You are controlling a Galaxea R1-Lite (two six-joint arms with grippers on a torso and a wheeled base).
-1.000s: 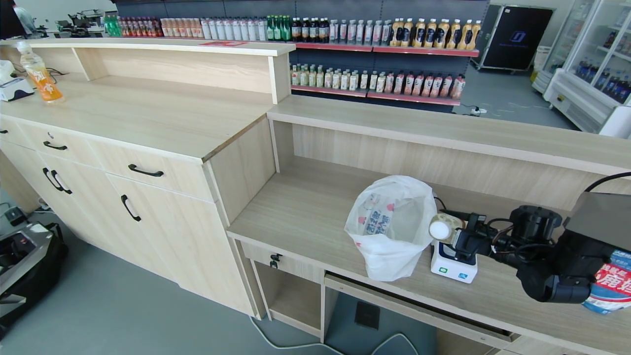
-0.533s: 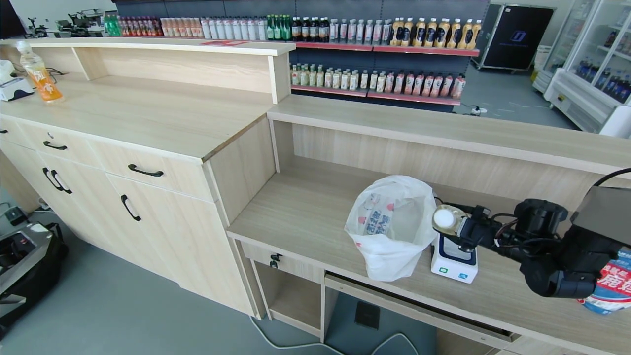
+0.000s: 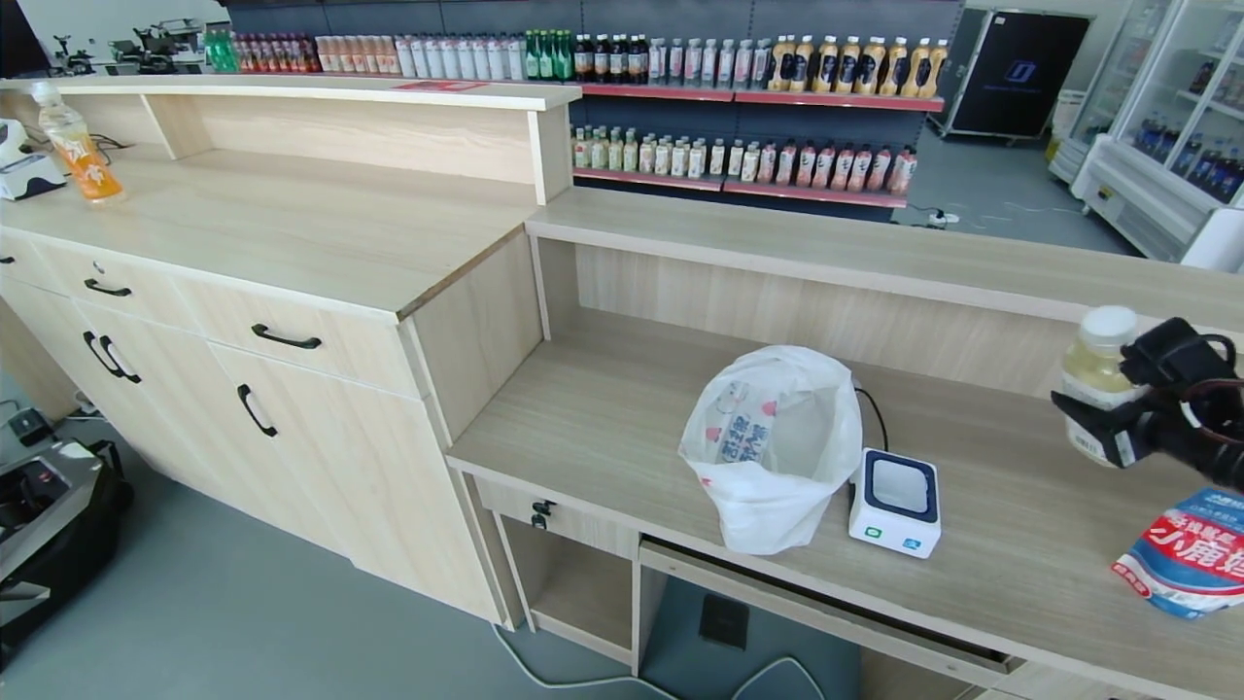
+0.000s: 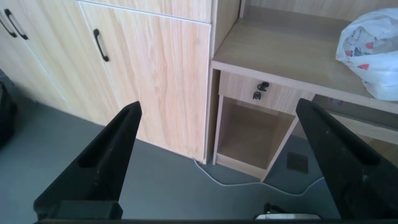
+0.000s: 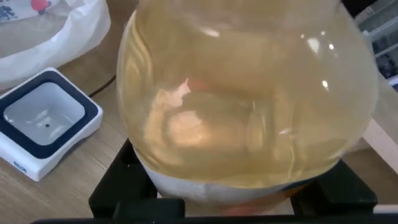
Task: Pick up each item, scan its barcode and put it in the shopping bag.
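Observation:
My right gripper (image 3: 1110,420) is shut on a bottle of pale yellow drink (image 3: 1095,381) with a white cap, held upright above the right end of the lower counter. In the right wrist view the bottle (image 5: 249,106) looms close between the dark fingers (image 5: 124,194). The white shopping bag (image 3: 773,437) stands open on the counter, with the white scanner (image 3: 896,501) just to its right. Both lie well to the left of the bottle. My left gripper (image 4: 217,162) hangs open over the floor beside the cabinet, holding nothing.
A red, white and blue snack packet (image 3: 1191,552) lies at the counter's right front edge. An orange drink bottle (image 3: 74,142) stands on the higher counter far left. A raised ledge (image 3: 875,255) runs behind the lower counter. Bare wood lies between scanner and packet.
My right gripper has carried the bottle from above the scanner, by the bag's rim, up and to the right. The bottle has turned from lying cap-forward to upright.

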